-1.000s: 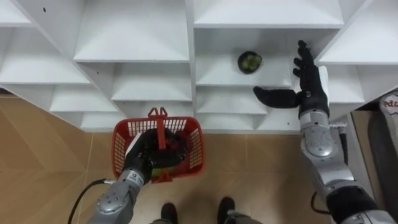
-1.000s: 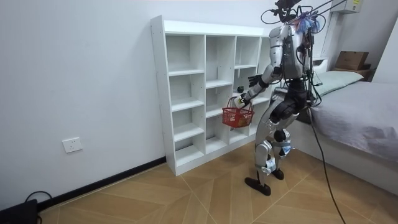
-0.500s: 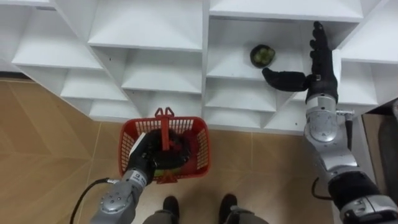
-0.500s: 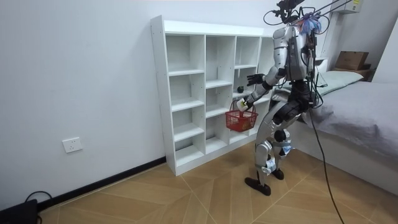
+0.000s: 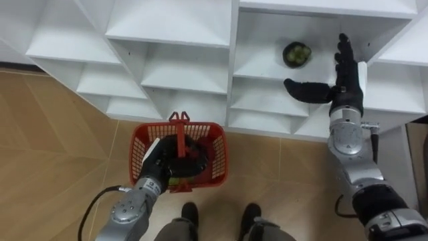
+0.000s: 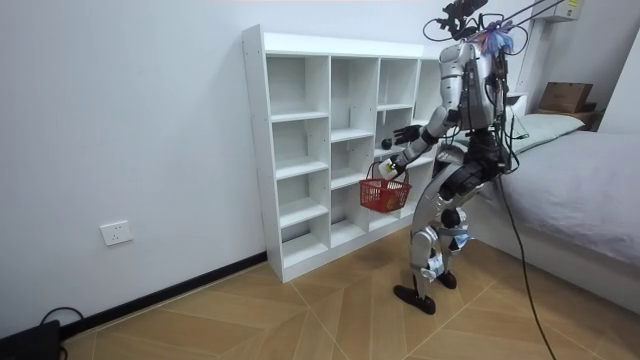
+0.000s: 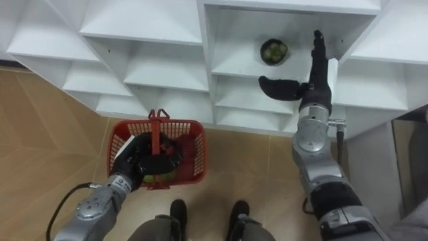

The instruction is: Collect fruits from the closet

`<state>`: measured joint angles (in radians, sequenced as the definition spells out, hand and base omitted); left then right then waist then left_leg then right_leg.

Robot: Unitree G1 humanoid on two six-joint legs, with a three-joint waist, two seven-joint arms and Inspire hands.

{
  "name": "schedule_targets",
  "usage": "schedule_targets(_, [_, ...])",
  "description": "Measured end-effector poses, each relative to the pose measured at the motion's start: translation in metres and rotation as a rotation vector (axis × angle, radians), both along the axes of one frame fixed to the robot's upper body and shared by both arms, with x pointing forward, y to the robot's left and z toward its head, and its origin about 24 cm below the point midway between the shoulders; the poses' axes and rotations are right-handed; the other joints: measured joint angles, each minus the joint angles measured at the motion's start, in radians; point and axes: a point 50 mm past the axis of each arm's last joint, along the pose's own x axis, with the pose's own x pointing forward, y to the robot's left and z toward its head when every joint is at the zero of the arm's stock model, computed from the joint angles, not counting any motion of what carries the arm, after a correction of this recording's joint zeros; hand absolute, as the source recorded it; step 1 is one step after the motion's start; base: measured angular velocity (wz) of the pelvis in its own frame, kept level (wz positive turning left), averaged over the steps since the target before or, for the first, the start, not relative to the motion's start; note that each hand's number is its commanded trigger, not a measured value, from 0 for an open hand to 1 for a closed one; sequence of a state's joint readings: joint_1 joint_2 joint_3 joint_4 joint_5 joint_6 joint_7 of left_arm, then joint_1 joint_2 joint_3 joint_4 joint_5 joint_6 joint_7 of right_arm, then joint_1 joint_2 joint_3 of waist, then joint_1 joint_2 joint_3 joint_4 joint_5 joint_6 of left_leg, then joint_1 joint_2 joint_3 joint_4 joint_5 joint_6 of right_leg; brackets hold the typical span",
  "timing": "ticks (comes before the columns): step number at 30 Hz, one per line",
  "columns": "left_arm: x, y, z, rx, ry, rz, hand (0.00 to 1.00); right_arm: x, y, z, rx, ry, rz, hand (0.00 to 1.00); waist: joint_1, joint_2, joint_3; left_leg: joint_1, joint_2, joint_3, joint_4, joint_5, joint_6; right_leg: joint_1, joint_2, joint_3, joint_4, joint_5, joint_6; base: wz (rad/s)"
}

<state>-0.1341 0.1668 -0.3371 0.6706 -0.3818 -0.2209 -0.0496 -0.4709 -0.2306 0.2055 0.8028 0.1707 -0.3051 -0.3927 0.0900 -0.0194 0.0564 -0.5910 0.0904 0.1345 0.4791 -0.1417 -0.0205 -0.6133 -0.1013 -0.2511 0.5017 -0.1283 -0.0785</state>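
A round dark and green fruit (image 5: 296, 54) (image 7: 273, 51) lies on a shelf in the white closet's third column from the left. My right hand (image 5: 348, 84) (image 7: 314, 79) is open at that shelf's front, to the right of the fruit. Its fingers point up and its thumb reaches left just below the fruit, not touching it. Lower left, my left hand (image 5: 160, 167) (image 7: 134, 166) is shut on the upright handle of a red plastic basket (image 5: 219, 157) (image 7: 198, 157). Dark things and something green lie in the basket. In the room view I stand facing the closet (image 6: 300, 150) with the basket (image 6: 385, 194) hanging at hip height.
The other shelf compartments near my hands hold nothing. Wooden floor (image 5: 47, 154) lies below the closet. A bed (image 6: 585, 185) stands close behind me at the room view's right. A dark upright edge (image 5: 418, 157) shows at the far right, beside the closet's end.
The eye view has shifted, so the camera moved. My right hand stays open beside the fruit. The basket has drifted a little toward the room view's right and lower.
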Motion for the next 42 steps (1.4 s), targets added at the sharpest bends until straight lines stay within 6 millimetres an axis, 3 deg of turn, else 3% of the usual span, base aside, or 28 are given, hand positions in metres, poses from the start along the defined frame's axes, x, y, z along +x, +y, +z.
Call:
schedule_targets(11, [0.002, -0.009, -0.005, -0.013, 0.044, -0.01, 1.0, 0.001, 0.02, -0.007, 0.03, 0.045, 0.095, 0.0, -0.001, 0.0, 0.0, 0.0, -0.001, 0.001, 0.004, -0.001, 0.002, 0.0, -0.002, 0.002, 0.005, -0.002, 0.001, 0.0])
schedule_targets(21, [0.0, -0.014, -0.008, -0.013, 0.058, -0.03, 1.0, 0.002, 0.021, -0.007, 0.031, 0.061, 0.115, 0.0, 0.0, 0.0, 0.0, 0.006, -0.001, 0.003, 0.004, -0.001, 0.0, -0.001, -0.003, 0.003, 0.017, -0.009, 0.001, 0.0])
schedule_targets(42, [0.0, -0.012, -0.008, -0.008, 0.059, -0.023, 1.0, 0.008, -0.001, 0.009, -0.008, 0.002, -0.012, 0.0, 0.001, 0.0, 0.0, 0.006, -0.001, -0.001, 0.005, 0.001, -0.002, -0.002, -0.003, 0.003, 0.02, -0.007, -0.007, 0.0])
